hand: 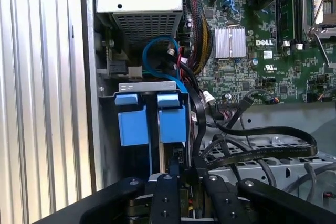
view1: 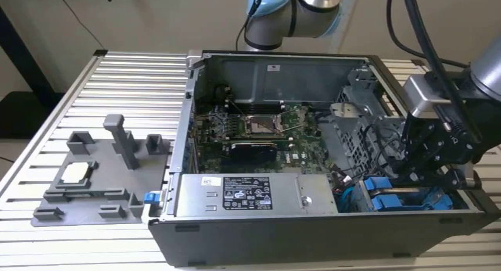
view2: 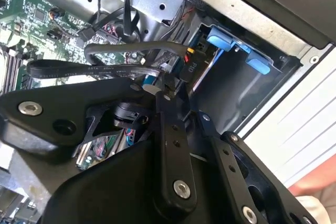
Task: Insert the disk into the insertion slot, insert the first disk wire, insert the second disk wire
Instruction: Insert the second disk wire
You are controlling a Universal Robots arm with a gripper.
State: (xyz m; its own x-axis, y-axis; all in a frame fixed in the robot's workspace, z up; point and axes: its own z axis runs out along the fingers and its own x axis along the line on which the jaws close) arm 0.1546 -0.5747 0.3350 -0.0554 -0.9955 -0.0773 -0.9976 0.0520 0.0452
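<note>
In the first wrist view my gripper (hand: pixel 185 179) pinches a black wire plug (hand: pixel 177 157) against the disk (hand: pixel 172 124), which sits in the insertion slot (hand: pixel 147 88) beside another blue-framed drive (hand: pixel 132 125), at the plug's twelve o'clock.

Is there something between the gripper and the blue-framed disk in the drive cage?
Nothing visible lies between them. In the first wrist view the gripper is right at the disk, which already sits in the insertion slot. Black cables run close beside the gripper, not across the way.
</note>
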